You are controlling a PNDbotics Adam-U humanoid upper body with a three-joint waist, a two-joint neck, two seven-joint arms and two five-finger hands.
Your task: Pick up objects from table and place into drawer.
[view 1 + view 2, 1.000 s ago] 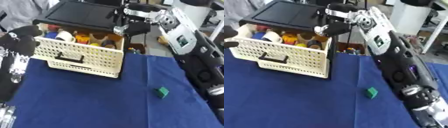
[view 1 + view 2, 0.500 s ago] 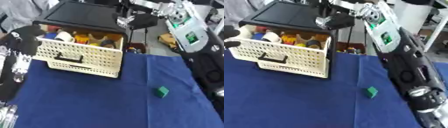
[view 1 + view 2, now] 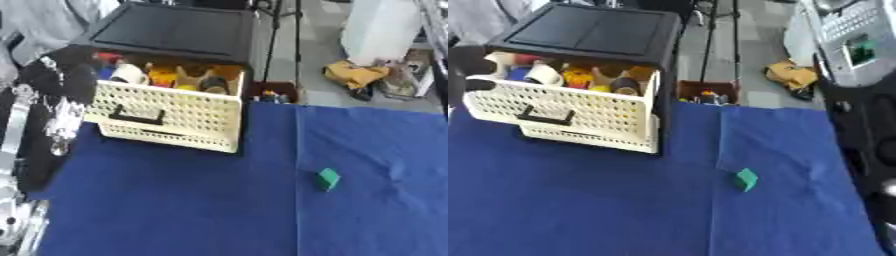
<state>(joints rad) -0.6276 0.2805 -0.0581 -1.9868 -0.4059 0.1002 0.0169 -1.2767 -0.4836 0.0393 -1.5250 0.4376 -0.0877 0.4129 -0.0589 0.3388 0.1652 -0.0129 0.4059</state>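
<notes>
A small green block [image 3: 328, 178] lies on the blue tablecloth [image 3: 192, 200], right of the middle. The cream perforated drawer [image 3: 171, 117] stands pulled out of the black cabinet [image 3: 175, 30] and holds several small coloured objects [image 3: 579, 76]. My left hand [image 3: 63, 80], black, sits against the drawer's left end; its arm [image 3: 26, 145] runs down the left edge. Whether its fingers are curled is not visible. My right hand is out of view. Only the right arm [image 3: 859, 60] shows along the right edge, rising out of the top.
Behind the table on the floor lie a yellow bundle [image 3: 359, 75] and a small box of bits [image 3: 706, 92]. A tripod's legs [image 3: 280, 20] stand beside the cabinet. A person's grey sleeve [image 3: 52, 15] shows at the top left.
My right hand, which hovered over the cabinet's right rear corner, has risen up and out of view. The green block and the drawer have stayed where they were.
</notes>
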